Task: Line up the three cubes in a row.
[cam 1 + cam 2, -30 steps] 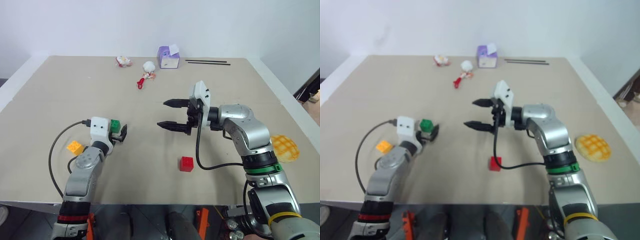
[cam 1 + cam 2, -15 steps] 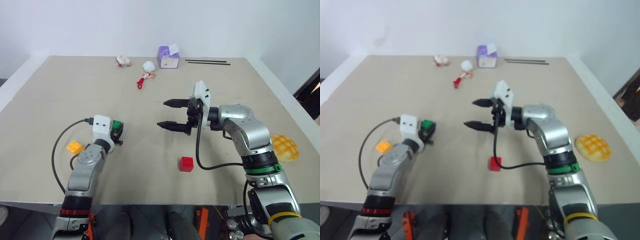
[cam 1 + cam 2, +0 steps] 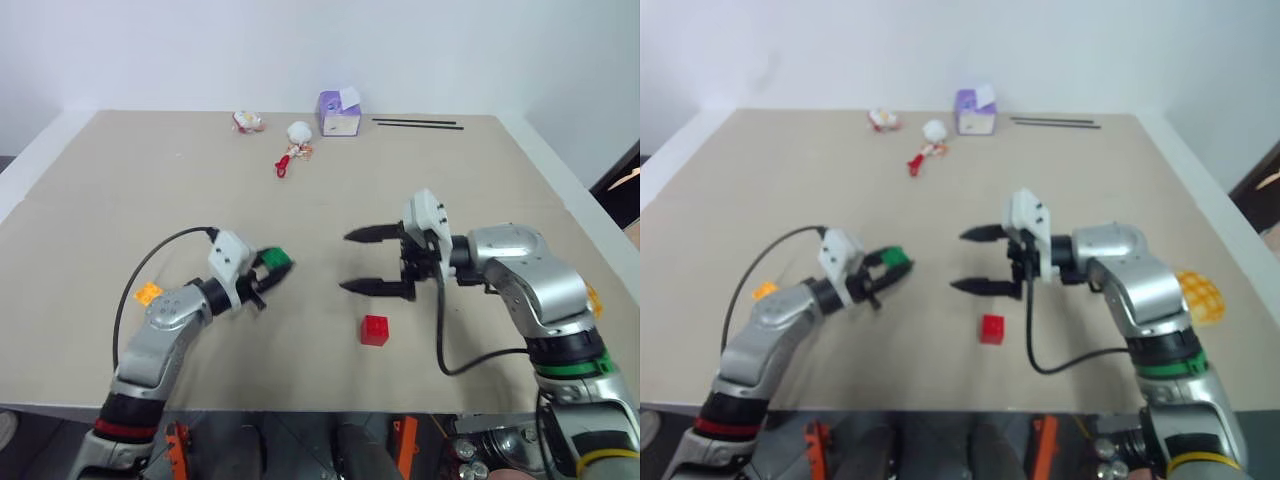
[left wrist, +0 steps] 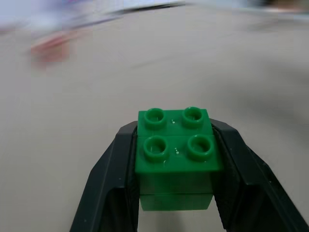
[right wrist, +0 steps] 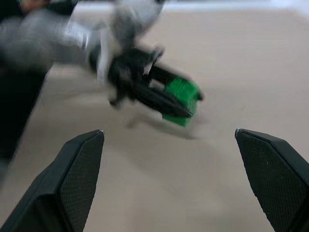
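Observation:
My left gripper is shut on the green cube, studs up, held just above the table left of centre; the wrist view shows the green cube clamped between both black fingers. The red cube sits on the table near the front, right of the green one. The yellow-orange cube lies at the left, partly behind my left arm. My right gripper hangs open and empty above and just behind the red cube, pointing left toward the green cube.
A purple-and-white box, a white ball, a red trinket and a small wrapped item sit at the far edge, with two black sticks. A yellow bun lies behind my right arm.
My left gripper closed on the green cube, lifted it and swung right toward the centre. The right gripper drew back toward the front right, staying open.

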{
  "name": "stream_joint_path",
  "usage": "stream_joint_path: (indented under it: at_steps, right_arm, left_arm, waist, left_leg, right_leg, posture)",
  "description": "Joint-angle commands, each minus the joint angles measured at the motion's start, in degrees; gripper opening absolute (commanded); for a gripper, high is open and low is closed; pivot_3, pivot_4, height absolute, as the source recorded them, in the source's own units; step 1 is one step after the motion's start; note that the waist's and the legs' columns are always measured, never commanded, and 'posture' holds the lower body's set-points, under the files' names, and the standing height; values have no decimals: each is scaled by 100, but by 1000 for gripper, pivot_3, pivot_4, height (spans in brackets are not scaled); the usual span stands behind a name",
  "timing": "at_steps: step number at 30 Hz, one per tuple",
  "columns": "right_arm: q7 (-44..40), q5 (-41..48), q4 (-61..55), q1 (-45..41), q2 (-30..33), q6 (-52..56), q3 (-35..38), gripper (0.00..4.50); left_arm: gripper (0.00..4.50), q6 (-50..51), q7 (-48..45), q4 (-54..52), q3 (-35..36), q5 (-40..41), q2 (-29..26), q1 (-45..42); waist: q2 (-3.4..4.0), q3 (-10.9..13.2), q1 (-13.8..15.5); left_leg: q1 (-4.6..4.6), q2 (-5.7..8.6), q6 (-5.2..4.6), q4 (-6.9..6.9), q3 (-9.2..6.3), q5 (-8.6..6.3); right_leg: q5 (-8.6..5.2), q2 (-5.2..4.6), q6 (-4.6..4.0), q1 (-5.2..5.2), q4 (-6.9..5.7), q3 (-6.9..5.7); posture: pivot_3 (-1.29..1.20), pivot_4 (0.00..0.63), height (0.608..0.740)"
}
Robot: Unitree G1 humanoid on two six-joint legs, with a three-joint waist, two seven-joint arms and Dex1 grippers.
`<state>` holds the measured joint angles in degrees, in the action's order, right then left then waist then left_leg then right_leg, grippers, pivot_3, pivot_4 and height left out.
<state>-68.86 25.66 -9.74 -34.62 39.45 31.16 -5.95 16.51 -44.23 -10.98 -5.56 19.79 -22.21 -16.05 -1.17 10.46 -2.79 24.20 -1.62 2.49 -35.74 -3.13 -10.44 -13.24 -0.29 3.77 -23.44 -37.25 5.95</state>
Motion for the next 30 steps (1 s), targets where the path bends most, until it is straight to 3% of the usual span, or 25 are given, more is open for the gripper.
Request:
stream_joint_path:
  at_steps: [1,4,9,20,30]
  right_arm:
    - [-104,206,-770,324,393,109,202,4500]
    - [-9,276,-1122,615,615,225,269,4500]
    - [202,412,-1591,1036,859,444,473,4500]
    - [473,616,-1923,1385,1096,637,666,4500]
    - [494,665,-1850,1334,1167,592,613,4500]
  left_arm:
    - [1365,-310,-1318,-317,-437,173,-616,57]
    - [1365,-506,-1854,-84,-627,120,-867,-107]
    - [1365,-680,-2197,310,-783,17,-804,-371]
    - [1365,-1033,-2200,1061,-1099,-386,-310,-571]
    - [1365,-1131,-2245,1250,-1187,-510,-267,-445]
  waist:
    - [-1,0,0]
    - [0,1,2]
    - [-2,2,6]
    - [-3,2,7]
    - [-3,2,9]
  left_leg:
    - [1,-8,0,2,-6,0]
    - [-6,-11,-1,7,-8,0]
    - [0,-5,-1,-11,-5,1]
    - [3,-4,-1,-10,-5,1]
    - [3,-4,-1,-11,-5,1]
  right_leg:
    - [-2,11,-7,-1,0,-4]
    - [-21,14,-41,-2,-6,-8]
    - [-17,5,-34,2,-6,-5]
    - [-17,5,-30,1,-4,-4]
    - [-16,5,-30,2,-4,-4]
  posture:
    - [0,150,740]
    - [0,150,740]
    - [0,150,740]
    - [0,150,740]
    - [0,150,740]
